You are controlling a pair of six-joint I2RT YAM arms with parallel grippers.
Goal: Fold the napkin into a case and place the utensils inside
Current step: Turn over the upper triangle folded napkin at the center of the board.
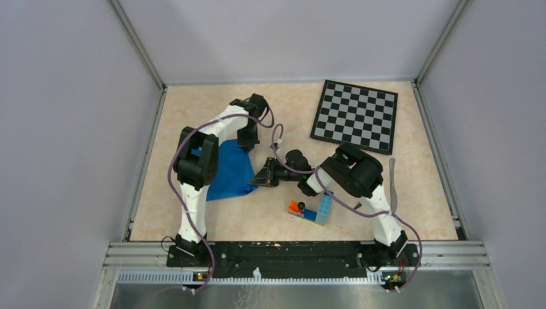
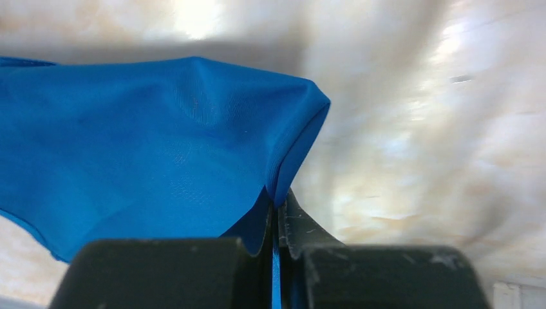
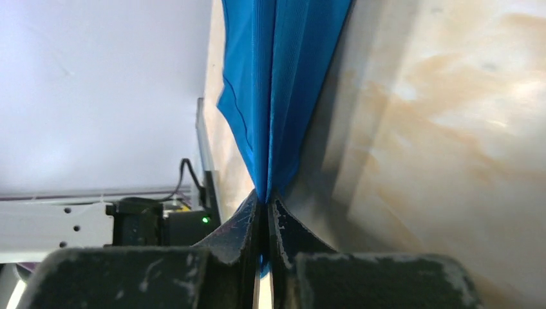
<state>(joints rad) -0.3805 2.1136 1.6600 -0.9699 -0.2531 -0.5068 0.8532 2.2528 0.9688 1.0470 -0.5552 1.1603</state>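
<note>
Beige marbled tabletop [image 1: 283, 109], grey walls [image 1: 64, 129] around; centre-left, left gripper [image 2: 278, 207] and right gripper [image 3: 263, 198] each clamp an edge of the bright blue shiny cloth napkin [image 1: 228, 170]

Wht links, blk joints: left arm [image 1: 188, 206] lower left, right arm [image 1: 385, 222] lower right; purple cables [image 1: 171, 165]; scuffed blk fingers [image 3: 373, 280].
</note>
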